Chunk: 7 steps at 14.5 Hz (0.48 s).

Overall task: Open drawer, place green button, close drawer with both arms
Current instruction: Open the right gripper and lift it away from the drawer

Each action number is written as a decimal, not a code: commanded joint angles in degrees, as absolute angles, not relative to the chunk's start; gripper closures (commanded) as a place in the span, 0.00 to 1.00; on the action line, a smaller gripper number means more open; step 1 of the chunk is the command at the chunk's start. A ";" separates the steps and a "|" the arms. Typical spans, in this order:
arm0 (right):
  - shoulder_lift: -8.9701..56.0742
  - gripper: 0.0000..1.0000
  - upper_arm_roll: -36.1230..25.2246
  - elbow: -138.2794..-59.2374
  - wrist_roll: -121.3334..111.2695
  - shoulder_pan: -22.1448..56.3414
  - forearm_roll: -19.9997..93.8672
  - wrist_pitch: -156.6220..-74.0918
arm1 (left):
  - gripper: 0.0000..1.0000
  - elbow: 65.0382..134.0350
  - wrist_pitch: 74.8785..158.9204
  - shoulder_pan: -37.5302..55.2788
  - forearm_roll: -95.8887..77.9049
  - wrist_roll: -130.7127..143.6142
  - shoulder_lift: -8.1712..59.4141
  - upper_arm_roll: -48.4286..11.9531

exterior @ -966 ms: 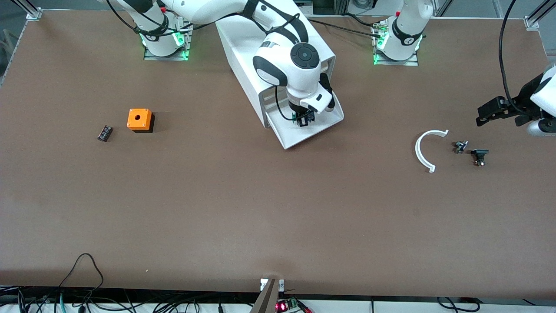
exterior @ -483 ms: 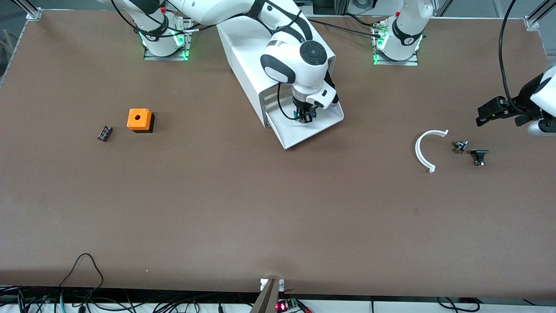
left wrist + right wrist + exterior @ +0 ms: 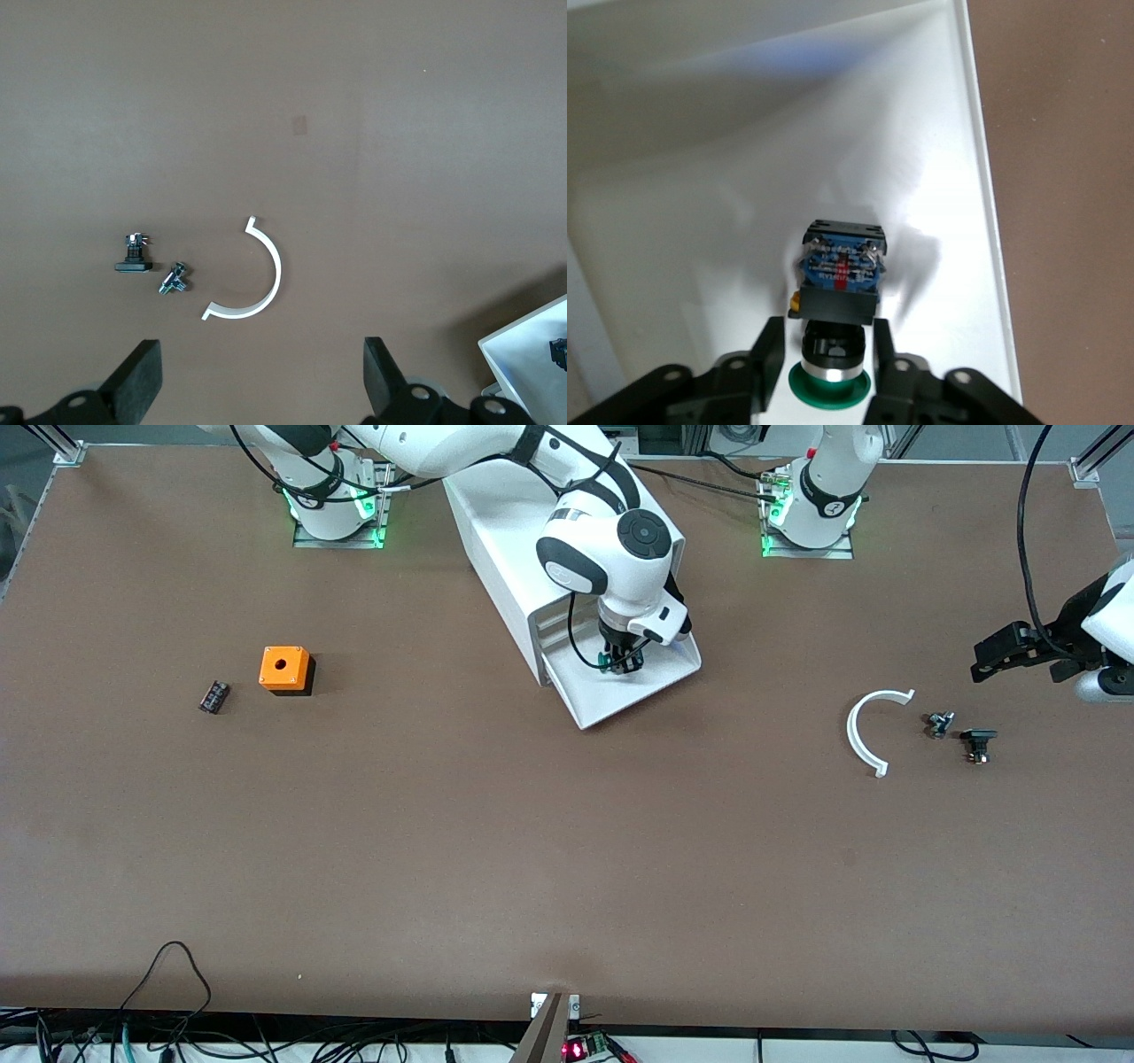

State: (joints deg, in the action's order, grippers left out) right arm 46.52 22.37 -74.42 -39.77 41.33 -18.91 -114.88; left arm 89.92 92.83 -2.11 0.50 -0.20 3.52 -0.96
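Observation:
The white cabinet (image 3: 505,522) stands between the arm bases, and its bottommost drawer (image 3: 611,701) is pulled out toward the front camera. My right gripper (image 3: 621,662) is down inside that drawer. In the right wrist view the button (image 3: 837,288) lies on the drawer floor (image 3: 700,230), its green cap (image 3: 829,387) toward the wrist. The right gripper (image 3: 826,329) is open, a finger on either side of the button's neck with small gaps. My left gripper (image 3: 983,661) waits open over the table at the left arm's end, and the left wrist view shows it (image 3: 261,354) with nothing between its fingers.
A white curved strip (image 3: 864,731) and two small black parts (image 3: 939,724) (image 3: 977,742) lie under the left gripper's area. An orange cube with a hole (image 3: 284,669) and a small black part (image 3: 213,696) lie toward the right arm's end.
The right gripper moved deeper over the drawer toward the cabinet and its fingers parted from the button. The left arm has not moved.

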 commanded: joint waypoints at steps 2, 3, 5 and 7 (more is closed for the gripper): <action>45.01 0.00 21.97 -69.89 -35.51 41.84 -19.16 -112.94 | 0.00 89.30 92.02 -2.02 1.32 -0.18 3.60 -1.05; 44.48 0.00 21.97 -67.78 -35.51 41.14 -19.16 -112.16 | 0.00 89.30 92.02 -2.02 1.32 -0.18 3.60 -1.05; 42.64 0.00 21.80 -63.73 -35.25 39.82 -19.07 -111.09 | 0.00 89.30 92.02 -2.02 1.32 -0.18 3.60 -1.05; 39.83 0.00 20.93 -63.46 -30.62 37.63 -19.07 -111.44 | 0.00 89.38 92.02 -2.02 1.32 -0.26 3.60 -1.05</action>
State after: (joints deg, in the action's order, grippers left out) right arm 42.45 21.34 -64.17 -34.60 39.47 -18.91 -112.82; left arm 89.92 92.83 -2.11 0.50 -0.20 3.55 -0.96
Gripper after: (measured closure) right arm 0.000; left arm 0.000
